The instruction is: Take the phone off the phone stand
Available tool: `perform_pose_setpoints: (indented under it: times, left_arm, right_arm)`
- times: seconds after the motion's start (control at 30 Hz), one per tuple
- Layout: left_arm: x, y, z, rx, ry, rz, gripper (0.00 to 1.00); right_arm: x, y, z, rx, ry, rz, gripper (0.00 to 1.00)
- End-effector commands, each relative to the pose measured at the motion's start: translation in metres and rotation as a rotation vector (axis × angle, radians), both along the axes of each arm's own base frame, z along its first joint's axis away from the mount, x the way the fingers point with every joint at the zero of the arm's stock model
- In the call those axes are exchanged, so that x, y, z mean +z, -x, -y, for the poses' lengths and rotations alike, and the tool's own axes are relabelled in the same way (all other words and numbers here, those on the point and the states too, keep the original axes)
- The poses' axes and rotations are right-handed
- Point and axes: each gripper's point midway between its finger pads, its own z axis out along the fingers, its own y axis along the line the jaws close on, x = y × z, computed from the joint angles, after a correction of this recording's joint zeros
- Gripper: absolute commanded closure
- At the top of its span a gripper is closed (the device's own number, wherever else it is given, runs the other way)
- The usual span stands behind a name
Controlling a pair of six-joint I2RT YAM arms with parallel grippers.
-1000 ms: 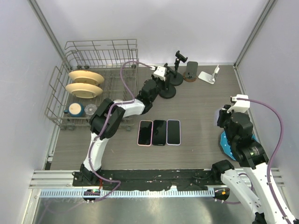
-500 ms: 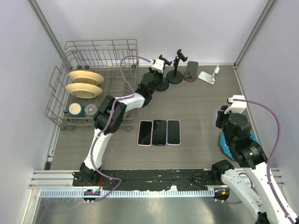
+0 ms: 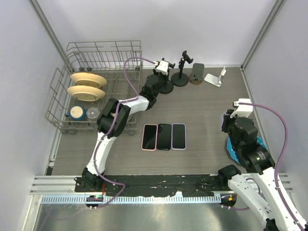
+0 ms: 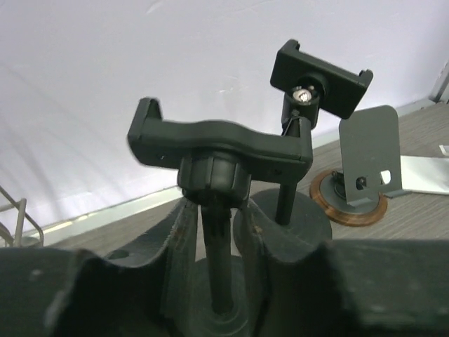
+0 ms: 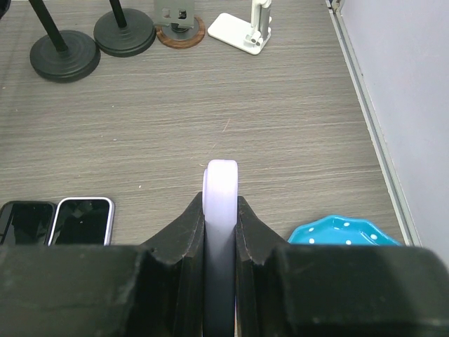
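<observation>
My right gripper (image 5: 220,205) is shut on a pale lavender phone (image 5: 220,184), held edge-on above the table near the right side; in the top view this gripper (image 3: 230,120) hides the phone. My left gripper (image 4: 214,228) is at the back of the table, with its jaws standing either side of the pole of a black clamp phone stand (image 4: 219,151), slim gaps showing on both sides. That stand (image 3: 166,86) holds no phone. All the stands in view are empty.
A second black clamp stand (image 3: 182,77), a grey stand on a wooden disc (image 3: 196,73) and a white stand (image 3: 215,78) line the back. Three phones (image 3: 164,136) lie side by side mid-table. A blue dotted dish (image 3: 234,150) sits under the right arm. A wire dish rack (image 3: 62,84) stands at left.
My left gripper and the black clamp stand have shifted back and left towards the rack. The right gripper has drifted slightly nearer, still holding the phone.
</observation>
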Motion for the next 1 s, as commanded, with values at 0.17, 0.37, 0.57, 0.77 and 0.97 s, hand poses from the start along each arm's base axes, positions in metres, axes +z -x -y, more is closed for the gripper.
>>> perform_pose_setpoints:
  times: [0.17, 0.37, 0.57, 0.77, 0.97]
  left_arm:
    - [0.053, 0.031, -0.032, -0.013, 0.117, 0.065, 0.46]
    - [0.075, 0.063, -0.026, -0.06, 0.128, 0.074, 0.25]
    - [0.093, 0.109, -0.016, -0.101, 0.136, 0.07, 0.12]
    - [0.089, 0.18, 0.007, -0.204, 0.091, 0.053, 0.03]
    - [0.103, 0.268, 0.039, -0.357, 0.025, 0.116, 0.0]
  right_arm:
    - [0.039, -0.005, -0.004, 0.012, -0.048, 0.12, 0.99]
    - [0.046, -0.004, -0.007, 0.016, -0.068, 0.105, 0.99]
    - [0.051, 0.0, -0.01, 0.023, -0.11, 0.087, 0.99]
    - [0.048, -0.002, -0.019, 0.01, -0.203, 0.029, 0.99]
    - [0.042, -0.003, -0.024, -0.043, -0.303, -0.025, 0.99]
